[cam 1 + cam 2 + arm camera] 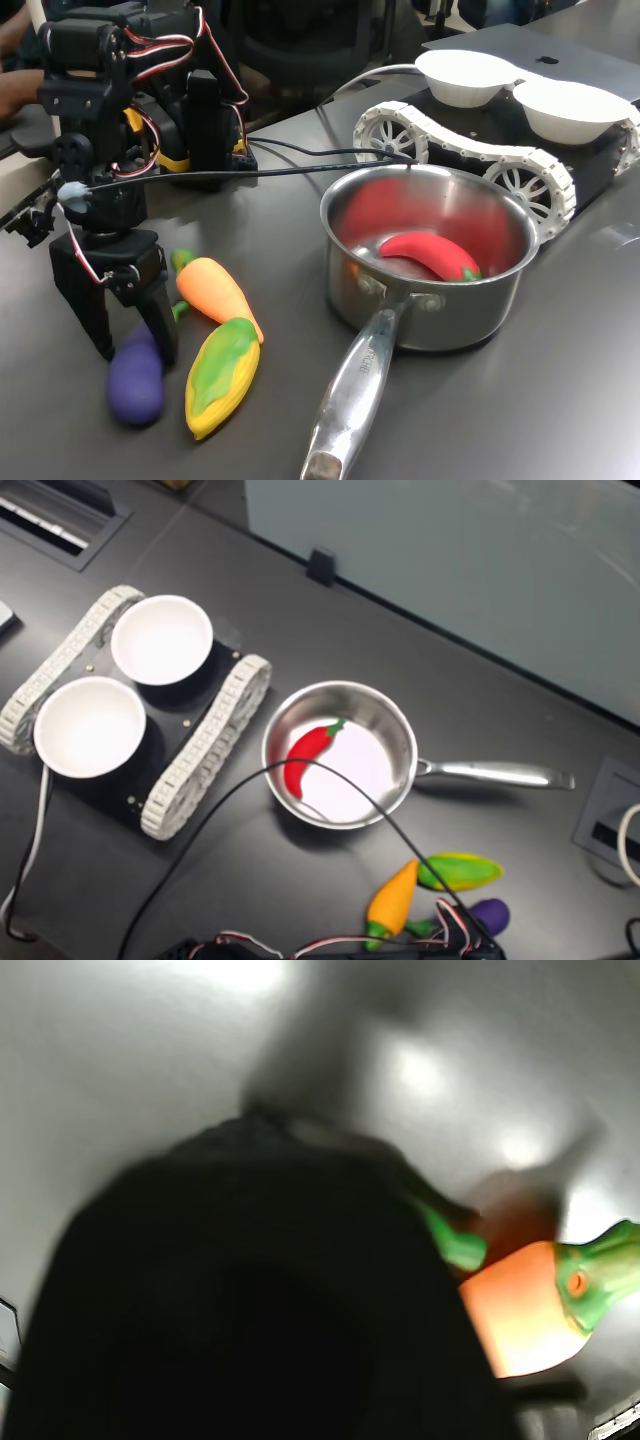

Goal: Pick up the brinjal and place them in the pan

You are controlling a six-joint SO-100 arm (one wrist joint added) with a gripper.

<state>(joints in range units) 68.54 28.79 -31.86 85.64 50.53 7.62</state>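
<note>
Straddling the brinjal (136, 378), the hand (130, 345) stands with its two dark fingers spread to either side of the purple body, which lies flat on the tabletop (520, 400); in the first exterior view the fingers look close against its stem end, but I cannot tell whether they touch it. Nothing is lifted, so I judge the task at its grasp stage: the closing, the lift, the carry and the drop all remain. The pan (425, 262) sits well apart from the hand, beyond the carrot (217, 292) and the corn (222, 374) that lie just beside the brinjal on the pan's side. It holds only a red chilli (430, 254). The wrist view is mostly filled by a dark blur, with the carrot at its edge.
</note>
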